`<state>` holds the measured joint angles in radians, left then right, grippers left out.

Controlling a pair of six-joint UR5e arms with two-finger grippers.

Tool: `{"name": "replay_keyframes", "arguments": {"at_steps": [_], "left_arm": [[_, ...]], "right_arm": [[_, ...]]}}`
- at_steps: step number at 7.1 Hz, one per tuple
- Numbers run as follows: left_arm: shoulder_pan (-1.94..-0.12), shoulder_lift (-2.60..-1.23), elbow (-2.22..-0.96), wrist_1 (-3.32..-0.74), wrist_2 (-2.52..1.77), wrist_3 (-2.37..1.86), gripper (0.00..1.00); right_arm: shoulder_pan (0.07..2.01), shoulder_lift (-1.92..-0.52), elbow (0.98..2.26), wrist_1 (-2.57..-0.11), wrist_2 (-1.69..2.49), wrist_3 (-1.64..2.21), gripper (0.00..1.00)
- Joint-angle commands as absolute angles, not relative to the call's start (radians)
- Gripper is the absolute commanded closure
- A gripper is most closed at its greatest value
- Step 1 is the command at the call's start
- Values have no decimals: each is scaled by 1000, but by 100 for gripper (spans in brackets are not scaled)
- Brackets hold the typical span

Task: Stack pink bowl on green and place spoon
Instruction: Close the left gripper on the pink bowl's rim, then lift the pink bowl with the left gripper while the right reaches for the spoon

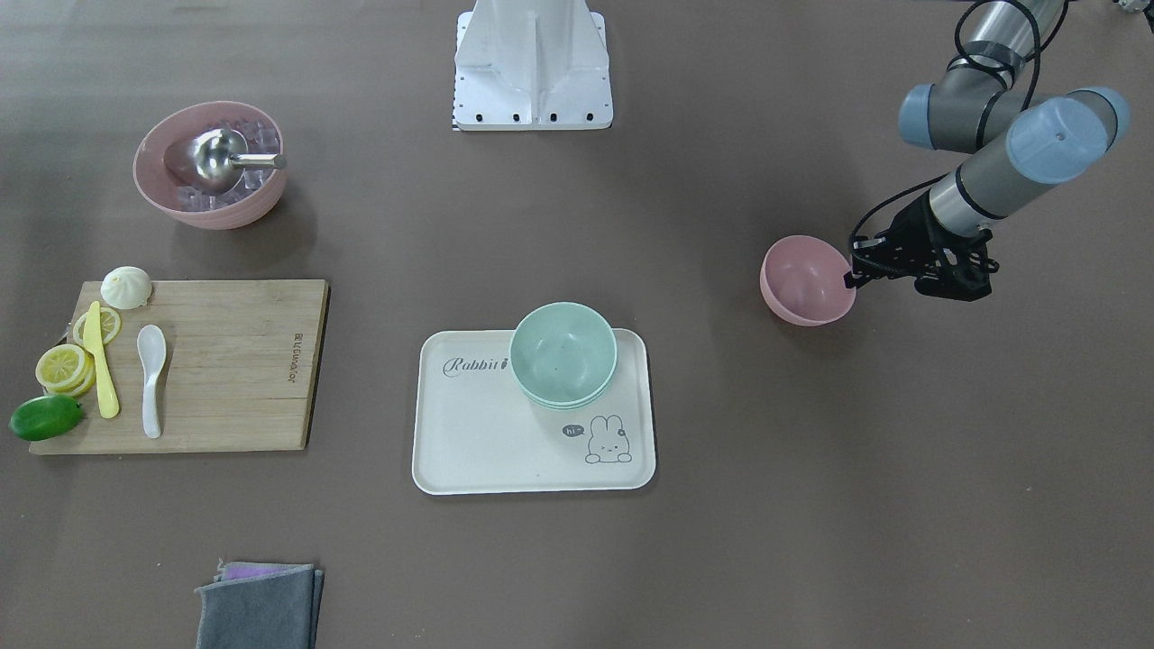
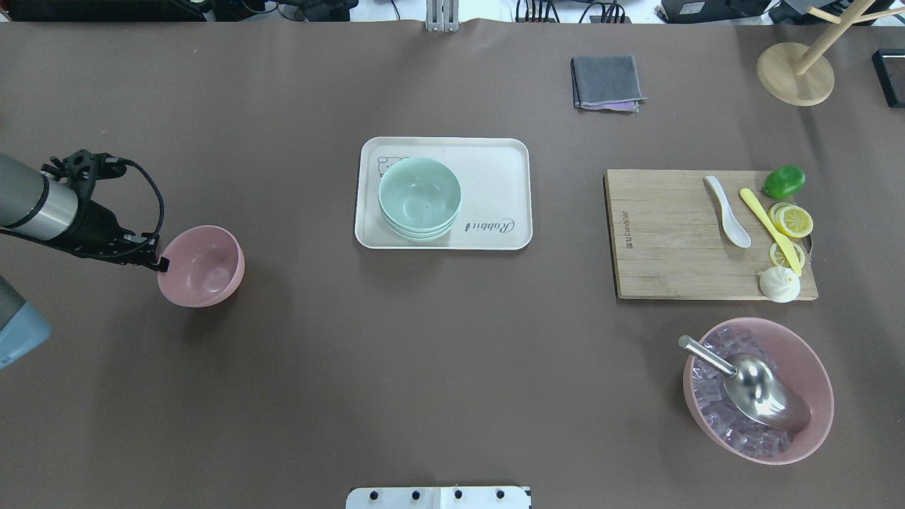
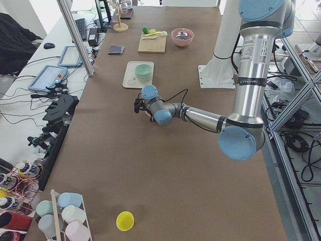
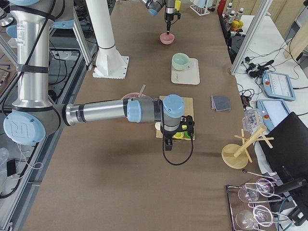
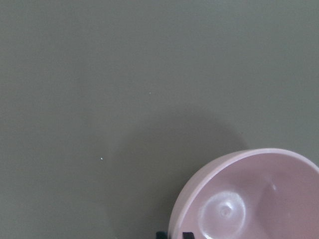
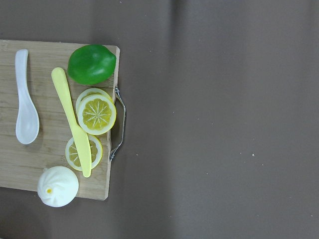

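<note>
left gripper (image 2: 162, 266): fingers seem pinched on pink bowl (image 2: 205, 265) rim, hard to see | pink bowl: well apart from green bowl (image 2: 419, 194) on tray (image 2: 495, 170) | right gripper (image 4: 168, 142): over bare table beyond board's handle end, fingers cannot tell | risk: thin rim hold, so bowl may slip or tip when carried

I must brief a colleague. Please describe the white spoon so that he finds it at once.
Find the wooden cutting board on the robot's right side of the table. The white spoon lies on it beside the yellow knife. Its neighbours are yellow or round; it alone is white and long.
</note>
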<state>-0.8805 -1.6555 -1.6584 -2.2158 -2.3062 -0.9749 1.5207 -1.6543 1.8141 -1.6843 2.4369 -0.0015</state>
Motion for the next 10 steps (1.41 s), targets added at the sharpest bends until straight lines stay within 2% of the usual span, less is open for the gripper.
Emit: {"name": "replay_keyframes", "arguments": {"at_steps": [1,3,6,8,10], "left_arm": [[-881,-1657,-1664,-2242,-2363,-1003,100],[-891,-1657,-1704,-2238,-2477,-1035,100],[-958,-1733,-1717,-2182,-2511,-1116,100],[-1029,-1883,-1733,-1978,-2568,-1121,100],[-1032,-2040,-1736,-1792,-2557,-1121,100]], "right_arm": [[1520,-1652,1813,-1684,2444,-2,0],[1500,-1581,1827,-1680,2463,114,0],[1178,-1394,1898,-1667,2294,554,0],[1062,-1332,1831,-1622,2188,560,1],[1037,-1333,1647,-1389,2177,557,2]]}}
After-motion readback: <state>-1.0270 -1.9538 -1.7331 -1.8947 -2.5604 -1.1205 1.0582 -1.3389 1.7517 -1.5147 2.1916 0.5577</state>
